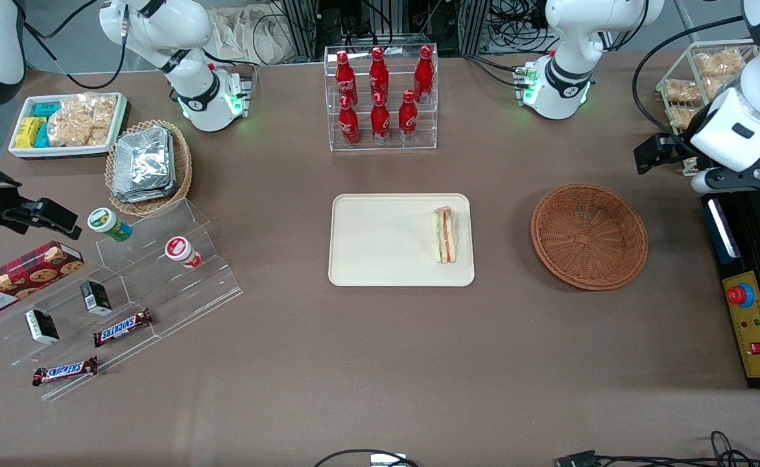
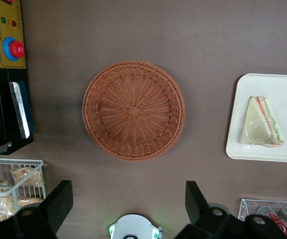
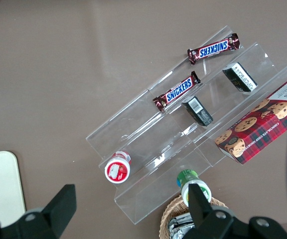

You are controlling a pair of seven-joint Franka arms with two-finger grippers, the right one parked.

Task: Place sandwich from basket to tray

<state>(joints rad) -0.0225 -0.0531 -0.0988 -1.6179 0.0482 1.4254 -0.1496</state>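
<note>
The sandwich lies on the cream tray, near the tray's edge toward the working arm's end; it also shows in the left wrist view on the tray. The reddish-brown wicker basket stands beside the tray and holds nothing; it also shows in the left wrist view. My left gripper hangs high above the table, off the basket toward the working arm's end. It is open and empty, its fingers wide apart.
A clear rack of red bottles stands farther from the camera than the tray. A wire basket of snacks and a black control box are at the working arm's end. A clear stepped shelf, foil-packet basket and white tray are at the parked arm's end.
</note>
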